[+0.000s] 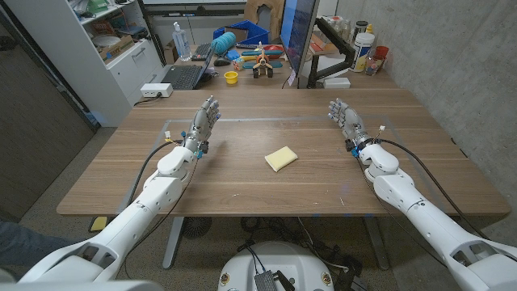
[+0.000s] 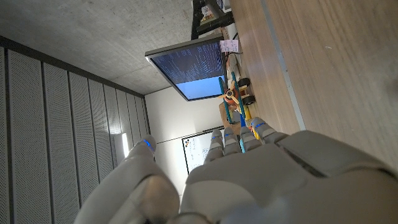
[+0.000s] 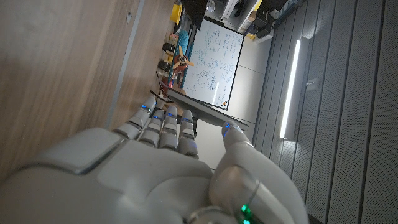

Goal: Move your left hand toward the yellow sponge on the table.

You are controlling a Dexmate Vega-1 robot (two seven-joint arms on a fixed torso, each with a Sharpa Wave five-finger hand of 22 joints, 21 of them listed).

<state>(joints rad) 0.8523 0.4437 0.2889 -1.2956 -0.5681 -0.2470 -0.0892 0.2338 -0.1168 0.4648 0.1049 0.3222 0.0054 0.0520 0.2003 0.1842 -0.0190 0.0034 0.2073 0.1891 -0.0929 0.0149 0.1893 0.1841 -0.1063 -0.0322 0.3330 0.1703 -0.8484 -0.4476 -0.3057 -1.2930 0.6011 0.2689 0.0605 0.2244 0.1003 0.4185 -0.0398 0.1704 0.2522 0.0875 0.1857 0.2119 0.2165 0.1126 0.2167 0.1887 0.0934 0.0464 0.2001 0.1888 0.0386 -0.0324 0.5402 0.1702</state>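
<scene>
The yellow sponge (image 1: pixel 281 158) lies on the wooden table (image 1: pixel 242 182) near its middle, tilted a little. My left hand (image 1: pixel 203 124) stands over the table's left part, well to the left of the sponge and slightly farther back, fingers straight and apart, holding nothing. My right hand (image 1: pixel 346 119) is on the table's right side, to the right of the sponge, fingers likewise extended and empty. In the left wrist view the palm side of my left hand (image 2: pixel 261 180) reaches along the table. The right wrist view shows the palm side of my right hand (image 3: pixel 155 168).
A monitor (image 1: pixel 296 36) on an arm stands at the table's far edge. A laptop (image 1: pixel 184 74), a spray bottle (image 1: pixel 181 40), a yellow cup (image 1: pixel 231 78) and toys (image 1: pixel 260 61) crowd the back. A white box (image 1: pixel 156 90) sits at the far left corner.
</scene>
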